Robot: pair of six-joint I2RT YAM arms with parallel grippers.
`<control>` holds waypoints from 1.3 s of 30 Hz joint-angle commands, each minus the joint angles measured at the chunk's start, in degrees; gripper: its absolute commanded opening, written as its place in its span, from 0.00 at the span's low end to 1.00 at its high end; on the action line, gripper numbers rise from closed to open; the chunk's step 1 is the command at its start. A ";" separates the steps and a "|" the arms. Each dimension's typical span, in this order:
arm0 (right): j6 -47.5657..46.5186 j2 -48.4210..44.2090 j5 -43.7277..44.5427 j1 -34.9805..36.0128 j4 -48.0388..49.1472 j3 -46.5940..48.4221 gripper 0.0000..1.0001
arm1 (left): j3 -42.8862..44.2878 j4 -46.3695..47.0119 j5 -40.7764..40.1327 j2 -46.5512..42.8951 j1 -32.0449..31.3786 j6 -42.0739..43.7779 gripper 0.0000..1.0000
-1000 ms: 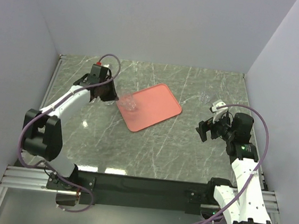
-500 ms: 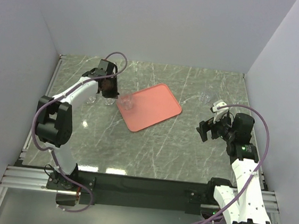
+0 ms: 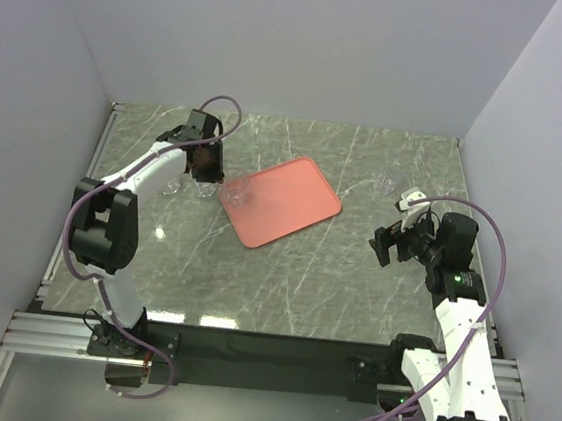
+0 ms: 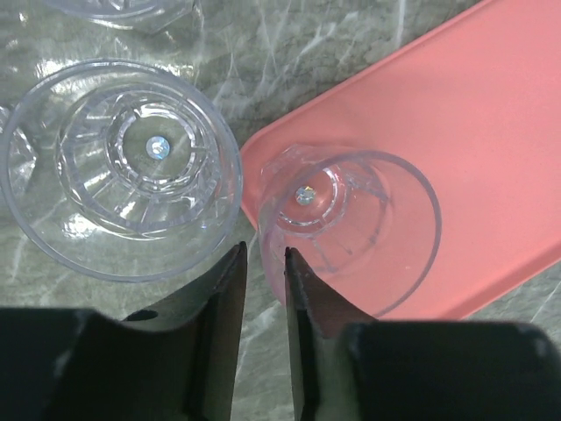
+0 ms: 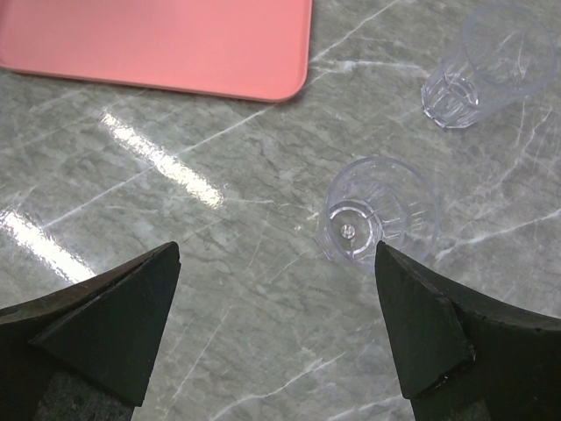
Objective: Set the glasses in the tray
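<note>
Since a second ago the left arm has drawn its elbow in and its wrist has shifted towards the tray; the right arm has not moved.

Top view: one tray (image 3: pixel 297 197), salmon-pink, rectangular with rounded corners, lies askew on the grey marbled worktop (image 3: pixel 284 281). Five glasses can be made out, all faint. One glass (image 3: pixel 233 194) stands in the tray's left corner. Two stand on the worktop just left of the tray (image 3: pixel 173 187) (image 3: pixel 206 189). Two stand well apart from it, near the far right (image 3: pixel 383 182) (image 3: pixel 398 181). The left fingers (image 3: pixel 205 169) hang between the tray corner and the left pair. The right fingers (image 3: pixel 380 249) hover over bare worktop.

Left wrist view: four glasses show.
- One sits inside the tray's (image 4: pixel 473 114) corner (image 4: pixel 351 228): clear, round-rimmed, with a thick base.
- One (image 4: pixel 118 167) stands on the worktop just beside the tray, with a faceted base.
- One is cut off by the top edge (image 4: pixel 114 9), another by the left edge.

The left fingers (image 4: pixel 223 303) stand slightly parted, with a narrow gap between them. The near rim of the tray glass runs into that gap. Contact cannot be told.

Right wrist view: two glasses stand on the worktop, one nearer (image 5: pixel 381 219) and one farther (image 5: pixel 486 61). Both are upright, clear and fluted at the foot. One tray corner (image 5: pixel 175 44) shows at the upper left. The right fingers (image 5: pixel 105 307) are spread wide and hold nothing.
</note>
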 commanded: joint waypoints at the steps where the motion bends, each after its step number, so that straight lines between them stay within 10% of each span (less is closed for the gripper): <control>1: -0.79 -0.81 -0.36 -0.58 1.03 0.21 0.98 | 2.63 0.41 -0.40 -0.80 -0.51 0.94 0.33; 19: 0.70 0.86 -1.41 -4.45 0.59 1.00 0.99 | -10.10 8.32 4.26 -24.26 -0.07 3.67 0.62; 39: 8.08 19.75 10.43 -6.73 -2.57 12.07 0.93 | -38.13 15.70 -12.79 -60.65 1.60 7.01 0.96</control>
